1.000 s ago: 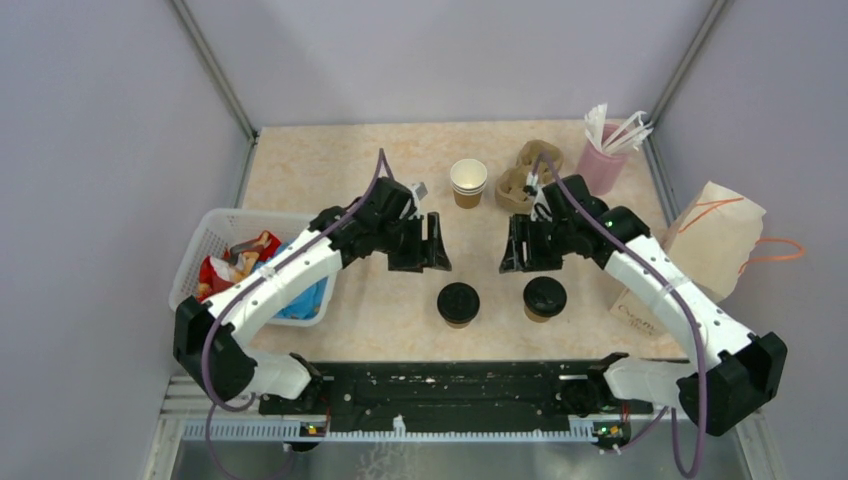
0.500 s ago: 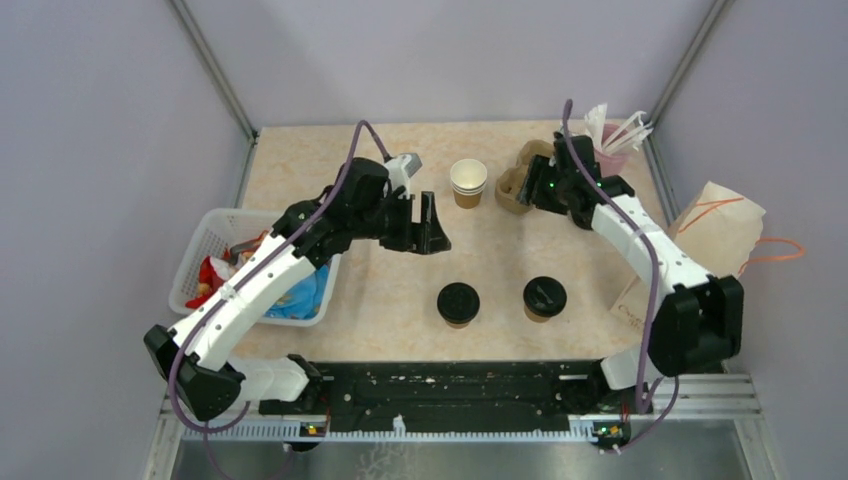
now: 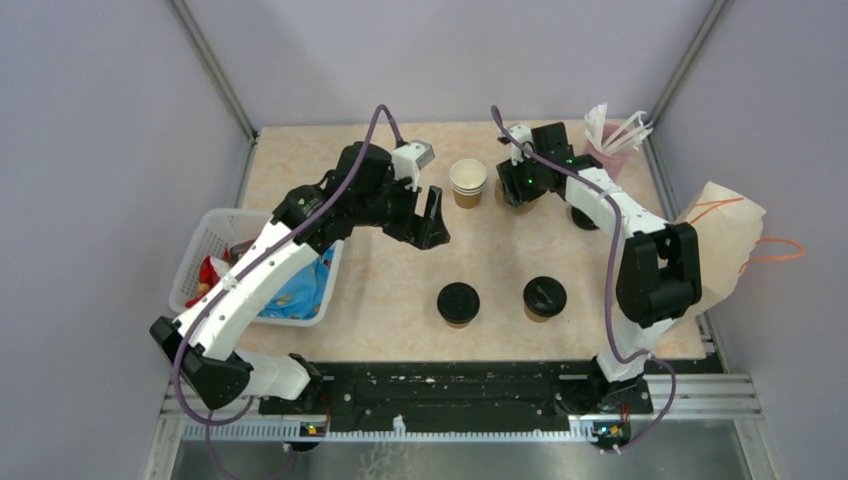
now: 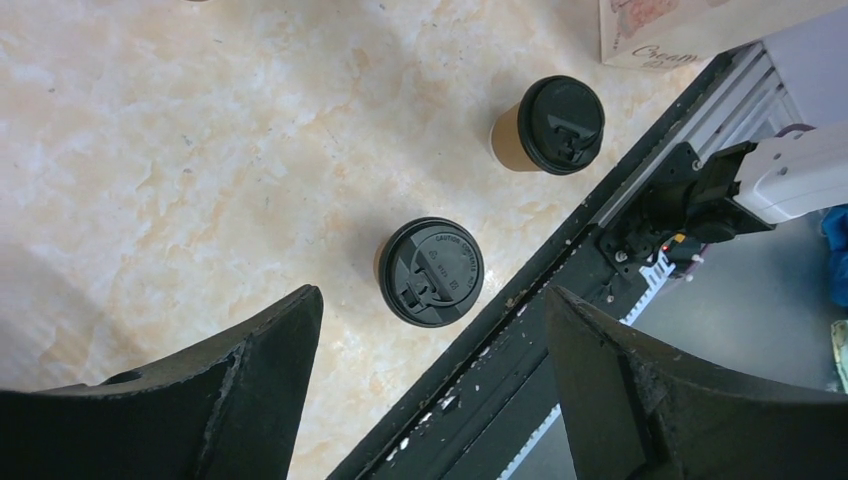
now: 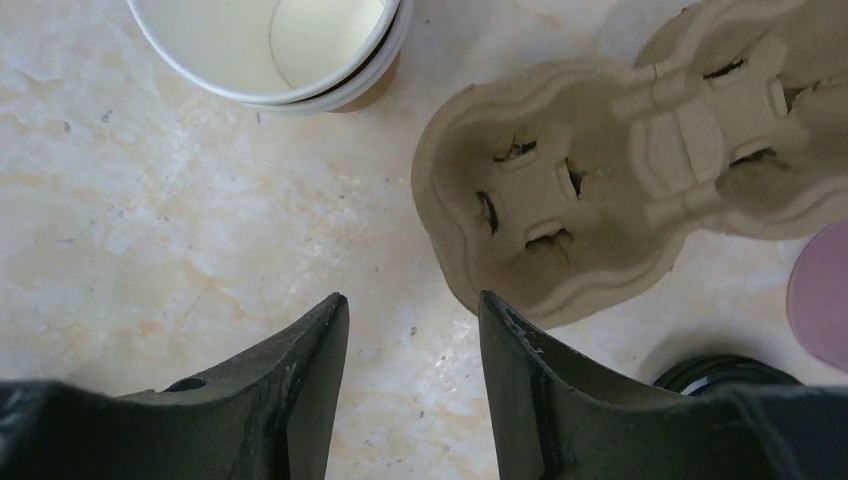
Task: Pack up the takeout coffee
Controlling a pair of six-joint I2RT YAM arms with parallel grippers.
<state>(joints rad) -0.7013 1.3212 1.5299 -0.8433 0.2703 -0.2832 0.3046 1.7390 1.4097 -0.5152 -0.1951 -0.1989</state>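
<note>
Shifting left beside carrier (image 5: 590,190), right gripper (image 5: 410,310) jaws narrow; left gripper (image 4: 432,296) jaws wide; cups (image 3: 458,302) (image 3: 544,297) unmoved.

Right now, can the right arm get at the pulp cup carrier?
Probably yes. The right claw is open just short of the cup carrier, with nothing between them; the stacked paper cups stand off to the side.

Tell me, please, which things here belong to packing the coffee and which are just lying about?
For the job: left lidded cup; right lidded cup; probably also the carrier and the paper bag.
Lying about: stacked open cups; pink cup of sticks; snack basket.
</note>
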